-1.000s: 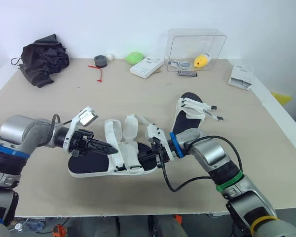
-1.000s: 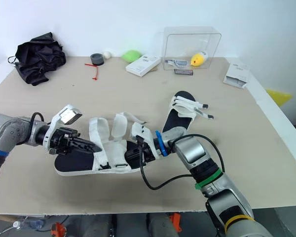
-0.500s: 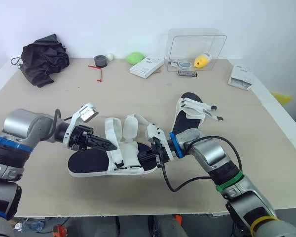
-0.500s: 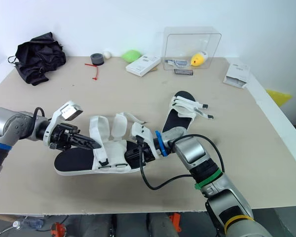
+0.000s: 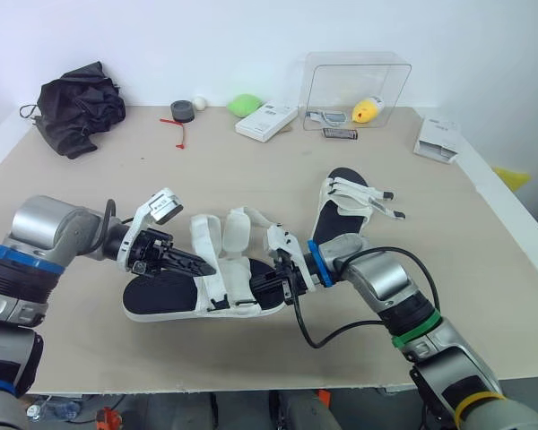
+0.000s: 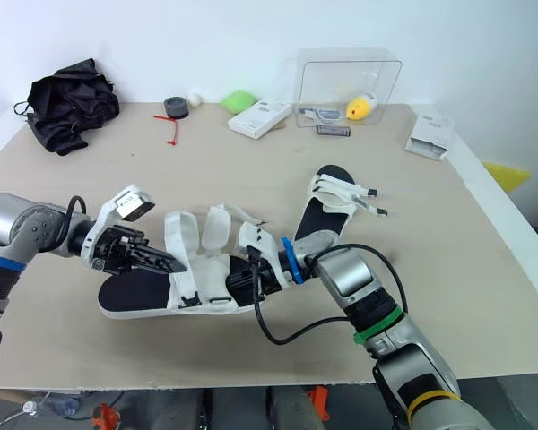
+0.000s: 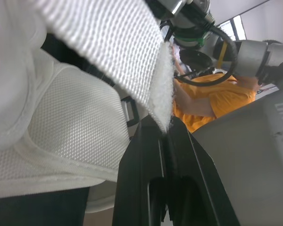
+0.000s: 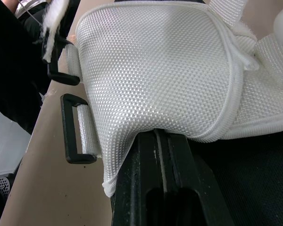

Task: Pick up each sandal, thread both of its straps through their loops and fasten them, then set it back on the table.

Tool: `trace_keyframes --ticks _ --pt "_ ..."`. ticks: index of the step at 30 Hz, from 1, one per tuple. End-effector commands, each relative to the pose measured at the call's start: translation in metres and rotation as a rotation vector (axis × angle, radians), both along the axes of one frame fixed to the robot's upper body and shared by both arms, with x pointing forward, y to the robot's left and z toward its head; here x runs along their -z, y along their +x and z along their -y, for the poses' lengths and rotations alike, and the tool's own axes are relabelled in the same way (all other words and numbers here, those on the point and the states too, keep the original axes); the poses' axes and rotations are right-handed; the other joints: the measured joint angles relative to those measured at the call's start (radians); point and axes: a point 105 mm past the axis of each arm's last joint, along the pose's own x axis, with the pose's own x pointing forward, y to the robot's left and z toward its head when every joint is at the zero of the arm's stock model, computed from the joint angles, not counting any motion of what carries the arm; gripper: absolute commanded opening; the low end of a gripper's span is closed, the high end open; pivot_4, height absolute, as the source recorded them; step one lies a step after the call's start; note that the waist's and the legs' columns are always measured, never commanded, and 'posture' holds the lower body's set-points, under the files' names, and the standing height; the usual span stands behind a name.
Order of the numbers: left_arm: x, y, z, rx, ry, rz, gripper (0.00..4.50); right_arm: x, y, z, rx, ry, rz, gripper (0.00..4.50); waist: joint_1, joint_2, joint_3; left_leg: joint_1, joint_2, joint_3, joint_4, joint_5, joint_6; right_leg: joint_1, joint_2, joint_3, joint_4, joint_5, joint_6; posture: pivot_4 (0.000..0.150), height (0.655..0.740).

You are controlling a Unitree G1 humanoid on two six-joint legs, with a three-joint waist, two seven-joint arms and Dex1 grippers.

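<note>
Now left tool (image 5: 204,268) still holding the sandal (image 5: 161,297) strap's end, right tool (image 5: 262,288) unmoved.

At the far edge of my beige table (image 5: 251,170) a crumpled black cloth (image 5: 79,106) lies on the left, then a dark tape roll (image 5: 182,111), a green lump (image 5: 245,105) and a flat white box (image 5: 267,121). A clear plastic case (image 5: 357,90) holds a small yellow object (image 5: 367,110). A white carton (image 5: 438,140) sits to its right.

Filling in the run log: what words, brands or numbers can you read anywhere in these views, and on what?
"UN": letters cut off by the picture's edge, on a grey casing in the left wrist view.
White box beside the clear case: print too small to read.
White carton near the table's right edge: print too small to read.
Nothing else is legible.
</note>
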Motion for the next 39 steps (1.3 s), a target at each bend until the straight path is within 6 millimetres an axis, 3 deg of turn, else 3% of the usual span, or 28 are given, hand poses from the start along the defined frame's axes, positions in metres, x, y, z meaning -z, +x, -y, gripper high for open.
trace_keyframes --ticks 1,16,39 --pt "-0.002 -0.003 -0.001 0.018 0.01 0.018 0.04 0.013 -0.002 0.002 0.015 -0.04 -0.035 0.0 0.0 0.0 0.0 0.0 0.0 0.0 0.0 0.0 0.0 0.0 0.0 0.0 0.0 0.0 0.0 0.15 0.74" --pt "-0.004 0.011 0.0 -0.019 0.009 0.073 0.04 0.013 -0.002 0.002 0.013 -0.04 -0.033 0.0 0.0 0.0 0.0 0.0 0.0 0.0 0.0 0.0 0.0 0.0 0.0 0.0 0.0 0.0 0.0 0.15 0.74" --pt "-0.01 0.001 0.003 0.005 -0.033 0.016 0.04 0.013 -0.002 0.001 0.009 -0.04 -0.033 0.0 0.0 0.0 0.0 0.0 0.0 0.0 0.0 0.0 0.0 0.0 0.0 0.0 0.0 0.0 0.0 0.15 0.74"
